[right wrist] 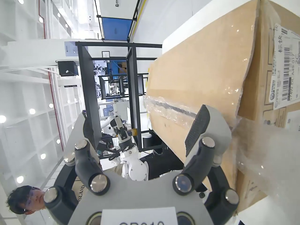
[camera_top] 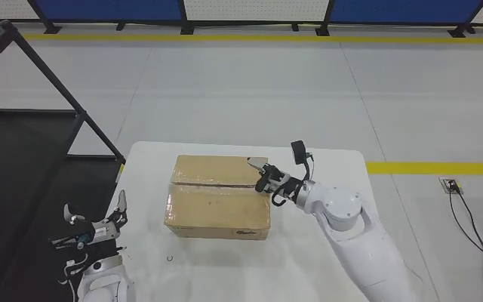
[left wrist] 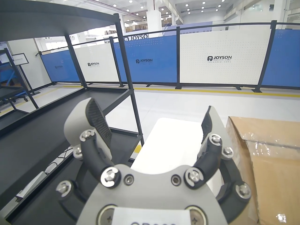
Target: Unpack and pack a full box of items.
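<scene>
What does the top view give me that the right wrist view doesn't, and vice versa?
Top view, not right wrist: the whole cardboard box, all four corners, with white table showing on every side. Right wrist, not top: the shipping label on the box's end face and crinkled clear tape along the top seam. Both: the right gripper, fingers open at that end, and the black shelf rack.

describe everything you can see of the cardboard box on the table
The cardboard box is plain brown corrugated board, oblong, lying flat on the white table. Its two top flaps are shut, and wrinkled clear tape runs along their seam. A white printed label sits on the end face by the right pincer, which is open at that end's top edge; whether it touches I cannot tell. The left pincer is open, apart from the box.
</scene>
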{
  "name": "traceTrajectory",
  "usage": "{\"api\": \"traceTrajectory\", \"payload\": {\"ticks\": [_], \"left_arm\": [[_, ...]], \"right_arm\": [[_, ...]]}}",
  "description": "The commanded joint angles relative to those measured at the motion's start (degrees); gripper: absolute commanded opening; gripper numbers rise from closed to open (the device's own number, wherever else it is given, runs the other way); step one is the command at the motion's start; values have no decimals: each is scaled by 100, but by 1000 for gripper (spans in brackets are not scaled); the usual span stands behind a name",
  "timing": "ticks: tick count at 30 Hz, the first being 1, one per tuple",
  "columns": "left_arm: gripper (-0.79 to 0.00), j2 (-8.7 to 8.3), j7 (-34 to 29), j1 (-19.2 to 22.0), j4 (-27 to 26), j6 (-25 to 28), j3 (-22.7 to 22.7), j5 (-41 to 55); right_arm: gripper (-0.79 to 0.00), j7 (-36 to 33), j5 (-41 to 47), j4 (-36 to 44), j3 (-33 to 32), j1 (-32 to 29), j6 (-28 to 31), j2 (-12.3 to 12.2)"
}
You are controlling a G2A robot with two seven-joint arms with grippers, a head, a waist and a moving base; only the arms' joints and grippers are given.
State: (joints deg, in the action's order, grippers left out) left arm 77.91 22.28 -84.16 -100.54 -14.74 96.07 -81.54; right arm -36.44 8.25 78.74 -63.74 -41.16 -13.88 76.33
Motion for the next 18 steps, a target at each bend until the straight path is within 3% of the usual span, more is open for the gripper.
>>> {"api": "traceTrajectory", "payload": {"ticks": [1,18], "left_arm": [[0,1,70,-37,8,41,-6,-33],[0,19,147,-103,104,59,46,21]], "right_arm": [[0,-92,-9,-230,93,124,-6,20],[0,-80,541,-1523,896,809,852,378]]}}
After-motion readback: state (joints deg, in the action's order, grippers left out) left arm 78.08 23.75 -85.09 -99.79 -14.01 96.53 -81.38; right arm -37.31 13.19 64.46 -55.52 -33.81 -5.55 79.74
